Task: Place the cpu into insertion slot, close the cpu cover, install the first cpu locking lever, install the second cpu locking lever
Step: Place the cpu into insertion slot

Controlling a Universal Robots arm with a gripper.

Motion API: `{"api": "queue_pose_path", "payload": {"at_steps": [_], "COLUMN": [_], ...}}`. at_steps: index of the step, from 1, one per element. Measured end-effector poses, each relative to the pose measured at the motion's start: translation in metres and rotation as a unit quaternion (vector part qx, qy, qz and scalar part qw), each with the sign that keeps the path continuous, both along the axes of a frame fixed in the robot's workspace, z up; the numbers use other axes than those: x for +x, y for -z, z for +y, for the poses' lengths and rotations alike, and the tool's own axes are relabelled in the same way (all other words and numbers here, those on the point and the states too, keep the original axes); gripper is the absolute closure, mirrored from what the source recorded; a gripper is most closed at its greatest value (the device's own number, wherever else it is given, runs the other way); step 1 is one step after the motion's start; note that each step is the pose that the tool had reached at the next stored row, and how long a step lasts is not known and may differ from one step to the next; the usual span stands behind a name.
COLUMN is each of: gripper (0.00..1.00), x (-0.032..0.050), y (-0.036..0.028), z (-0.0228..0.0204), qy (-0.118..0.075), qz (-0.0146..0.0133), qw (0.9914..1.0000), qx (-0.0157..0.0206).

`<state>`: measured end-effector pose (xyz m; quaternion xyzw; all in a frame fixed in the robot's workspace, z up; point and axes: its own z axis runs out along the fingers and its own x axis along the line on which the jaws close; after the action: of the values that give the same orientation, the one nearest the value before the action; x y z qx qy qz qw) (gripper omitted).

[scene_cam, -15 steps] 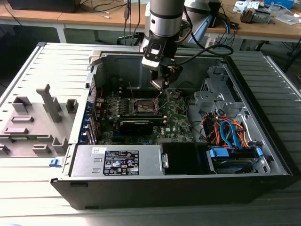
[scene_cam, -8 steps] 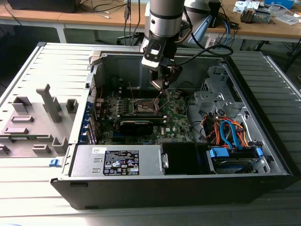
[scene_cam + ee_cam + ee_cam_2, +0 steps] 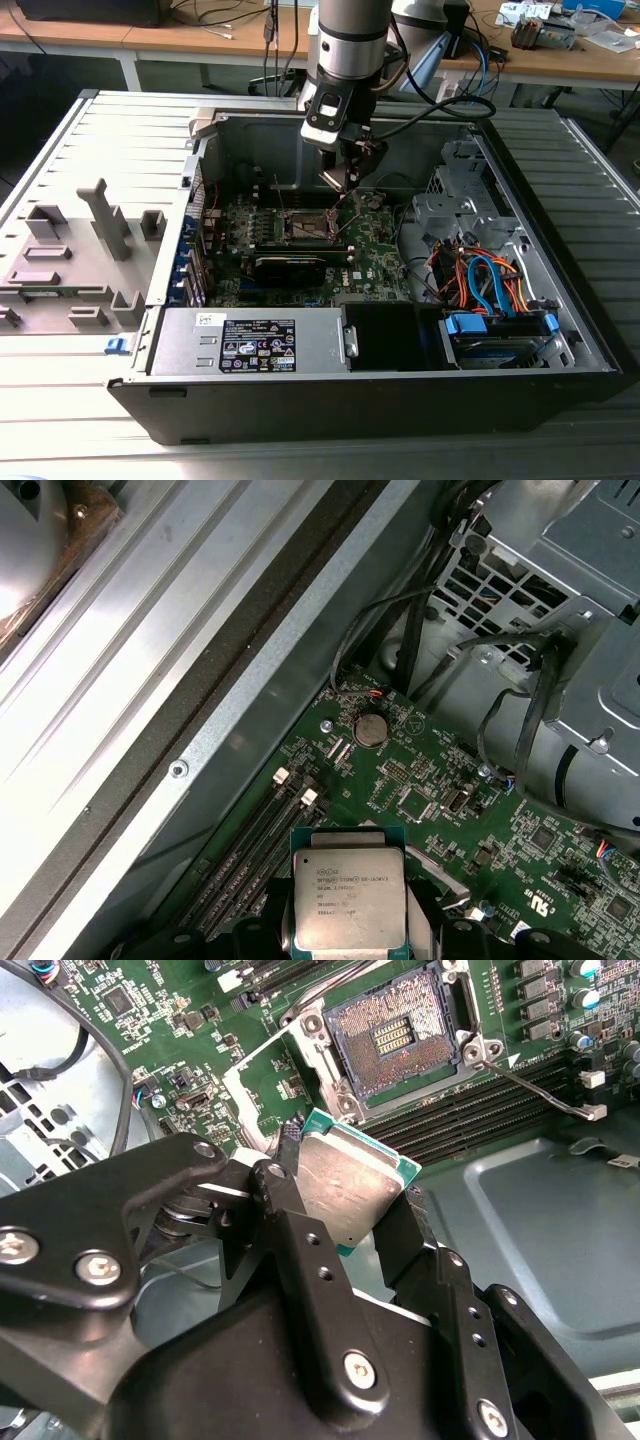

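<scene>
Open computer case (image 3: 400,385) lying on its side on a grey slatted desk (image 3: 80,420), with the robot arm (image 3: 350,40) reaching down into it from above. In the exterior view the claw (image 3: 345,170) hangs over the green motherboard (image 3: 380,250), just above the socket (image 3: 305,228). A silver power supply (image 3: 250,340) lies along the near wall of the case. Blue and orange cables (image 3: 480,280) fill the bay toward the exterior view's right, and a grey fixture tray (image 3: 70,260) lies on the desk toward the exterior view's left.

In the second wrist view the claw (image 3: 348,1182) is closed on the chip (image 3: 345,1185), its two black fingers (image 3: 290,1175) pressing on opposite edges. The chip is held clear of the board, its silver metal top facing the camera. The socket (image 3: 400,1040) is empty, with its dark contact field bare. The cover frame (image 3: 235,1080) is swung open to one side of the socket. A thin locking lever (image 3: 540,1085) is unlatched and lies across the long black memory slots (image 3: 470,1110).

In the first wrist view the chip (image 3: 348,900) sits between the fingers of the claw (image 3: 348,928), printed face up, above the memory slots (image 3: 260,830). A round coin battery (image 3: 371,729) lies farther along the board.
</scene>
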<state>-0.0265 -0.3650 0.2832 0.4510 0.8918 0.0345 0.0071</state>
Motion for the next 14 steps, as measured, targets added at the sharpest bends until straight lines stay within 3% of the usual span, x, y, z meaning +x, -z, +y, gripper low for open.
{"api": "queue_pose_path", "payload": {"at_steps": [14], "gripper": [0.45], "x": [0.0], "y": [0.0001], "z": [-0.0019], "qy": [0.002], "qz": [0.0], "qw": [1.0], "qx": [-0.0014]}}
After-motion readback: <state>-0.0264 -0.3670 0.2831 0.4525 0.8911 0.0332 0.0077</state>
